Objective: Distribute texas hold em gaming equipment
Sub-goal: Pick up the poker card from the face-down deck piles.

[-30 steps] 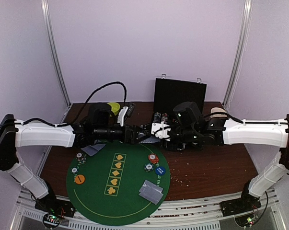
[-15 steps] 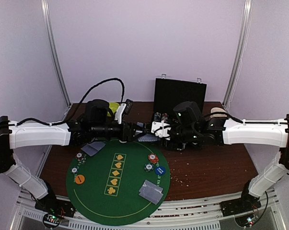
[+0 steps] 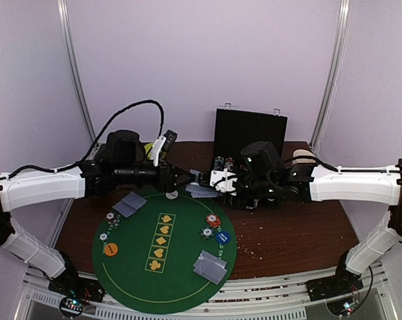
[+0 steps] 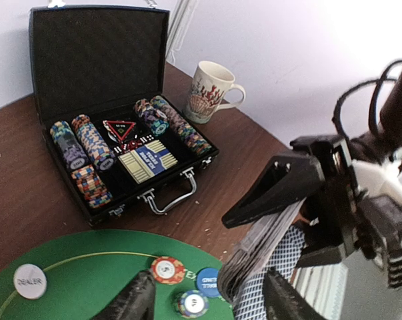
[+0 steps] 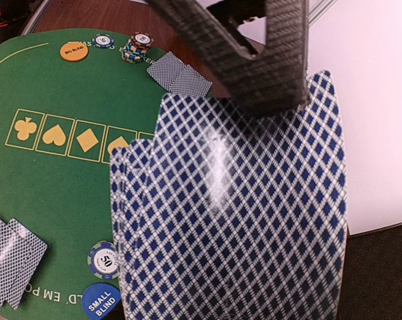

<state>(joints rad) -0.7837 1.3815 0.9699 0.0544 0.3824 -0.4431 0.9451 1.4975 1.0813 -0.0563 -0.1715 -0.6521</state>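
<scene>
Bright, even light; possibly overexposed wrist backgrounds.

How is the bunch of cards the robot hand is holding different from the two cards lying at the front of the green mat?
The held cards are a thick, fanned bunch; the two cards are only a pair. The held cards are up in the air, pinched by the right gripper; the two cards lie flat on the green mat, untouched. Both have the same blue diamond-patterned backs.
</scene>
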